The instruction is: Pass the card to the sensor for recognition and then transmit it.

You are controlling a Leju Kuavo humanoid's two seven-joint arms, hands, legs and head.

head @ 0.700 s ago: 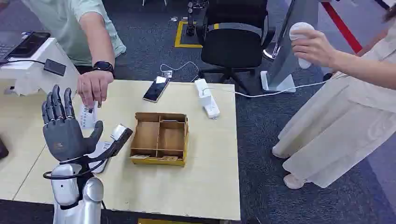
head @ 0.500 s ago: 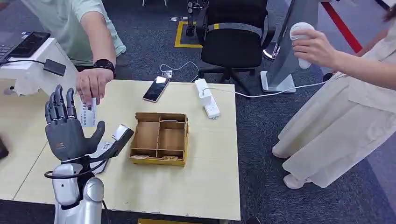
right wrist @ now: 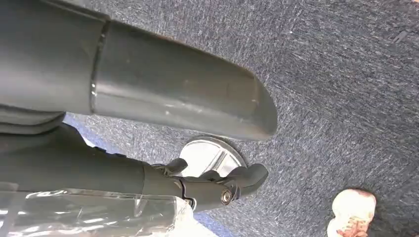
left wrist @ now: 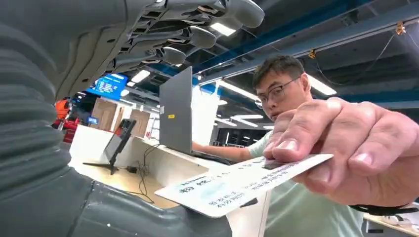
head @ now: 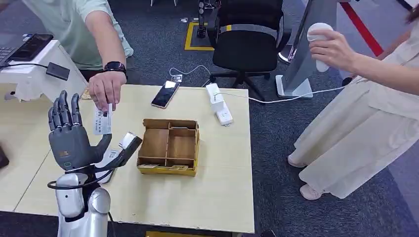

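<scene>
Now the handover nears at a pale wooden table (head: 212, 197), where a person in a light green shirt (head: 74, 19) leans in from the far side, while a second person in cream clothing (head: 360, 123) stands well apart on the right, holding up a white handheld device (head: 318, 42). Over the last half second the first person's hand (head: 104, 89) has carried the card (head: 102, 121) sideways, so that it now hangs just beside the fingertips of the robot's raised left hand (head: 69, 140), apart from them and not yet touching. That hand has barely moved: it stands palm-forward above the near left corner of the table, fingers (head: 63, 116) spread and upright, thumb out to the side, holding nothing. The left wrist view shows the card (left wrist: 242, 185) pinched flat between the person's thumb and fingers (left wrist: 341, 148), its printed face toward the robot's palm. A partitioned wooden tray (head: 169, 145) sits mid-table; a phone (head: 165, 94) and a white power strip (head: 218, 102) lie near the far edge. The right hand (right wrist: 217, 185) hangs low over grey carpet, fingers open, holding nothing. Judging by this, the card is still to be taken, and the sensor pass lies ahead.
</scene>
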